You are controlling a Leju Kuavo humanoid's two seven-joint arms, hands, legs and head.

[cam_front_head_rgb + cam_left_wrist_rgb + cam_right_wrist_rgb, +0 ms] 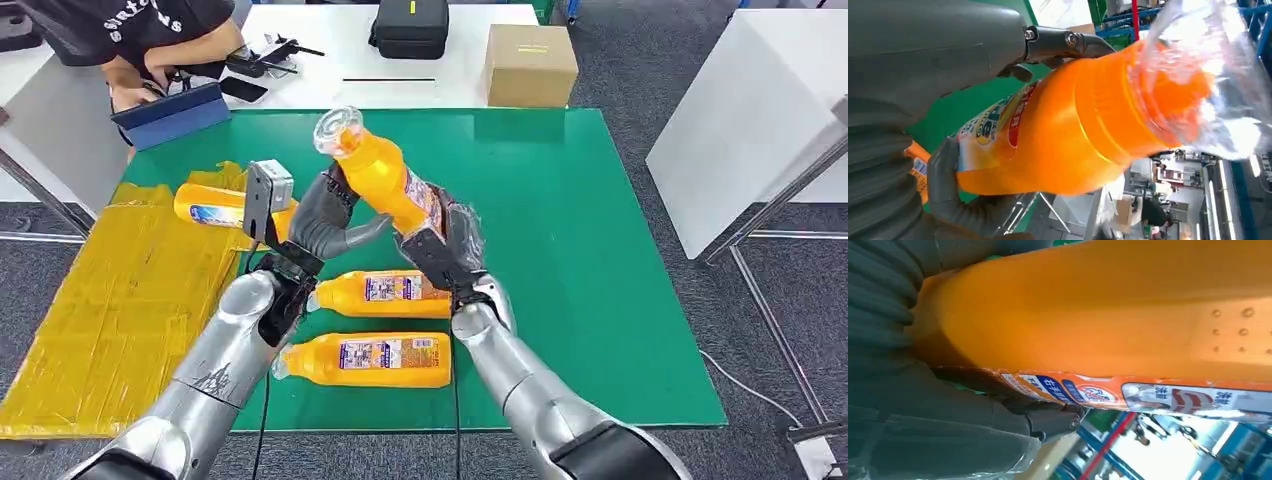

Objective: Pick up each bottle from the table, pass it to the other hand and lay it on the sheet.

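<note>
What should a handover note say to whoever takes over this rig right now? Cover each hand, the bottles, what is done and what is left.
Right hand grips the raised bottle at its base.
Left hand is open beside it; the pass is under way.
One bottle already lies on the yellow sheet.
Two bottles wait on the green table.
Left: finish the pass, lay it down, then those two.

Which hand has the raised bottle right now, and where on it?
Only the right hand grips the orange bottle at its base end; the left hand is open beside it.
</note>
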